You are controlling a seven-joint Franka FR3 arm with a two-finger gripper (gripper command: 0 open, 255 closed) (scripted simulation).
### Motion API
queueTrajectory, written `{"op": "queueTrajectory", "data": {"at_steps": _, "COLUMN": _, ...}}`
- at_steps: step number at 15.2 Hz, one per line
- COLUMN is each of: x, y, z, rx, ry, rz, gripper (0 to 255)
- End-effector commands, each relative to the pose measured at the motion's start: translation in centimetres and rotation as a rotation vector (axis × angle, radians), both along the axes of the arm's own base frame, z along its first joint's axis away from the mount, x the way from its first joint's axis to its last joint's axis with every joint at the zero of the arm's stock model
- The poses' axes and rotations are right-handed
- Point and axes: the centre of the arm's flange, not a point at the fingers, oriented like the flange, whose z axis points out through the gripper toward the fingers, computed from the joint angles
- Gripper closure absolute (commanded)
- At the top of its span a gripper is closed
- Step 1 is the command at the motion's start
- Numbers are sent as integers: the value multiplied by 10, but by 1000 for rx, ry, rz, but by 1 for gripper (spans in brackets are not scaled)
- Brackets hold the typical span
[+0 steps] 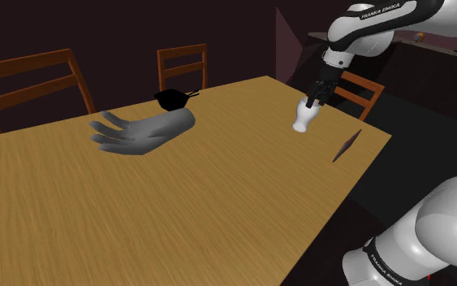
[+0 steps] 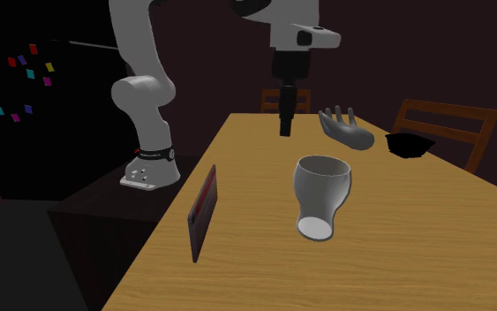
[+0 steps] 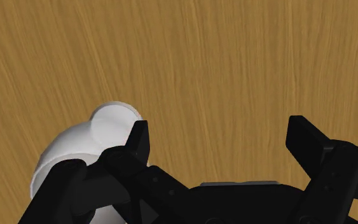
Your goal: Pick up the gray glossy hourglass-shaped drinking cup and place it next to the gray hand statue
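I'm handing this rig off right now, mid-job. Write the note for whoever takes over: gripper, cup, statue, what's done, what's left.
Gripper: jaws open, holding nothing, close above the cup.
Pale grey hourglass cup: at the wooden table's end near the arm, beside one finger, outside the gap.
Grey hand statue: lying further along the table, well apart from the cup.
Done: nothing grasped yet.
Left: centre the jaws on the cup, grasp, lift, set it next to the statue.

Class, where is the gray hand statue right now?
In the shoulder view, the hand statue lies left of centre on the wooden table, its wrist end next to the black pan near the far edge.
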Motion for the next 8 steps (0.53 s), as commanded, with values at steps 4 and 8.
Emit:
{"op": "queueTrajectory", "data": {"at_steps": 4, "x": 41, "y": -46, "z": -19, "rx": 11, "ry": -33, "rz": 16, "gripper": 0}}
{"op": "queueTrajectory", "data": {"at_steps": 8, "x": 62, "y": -67, "z": -35, "rx": 16, "ry": -49, "rz": 24, "gripper": 0}}
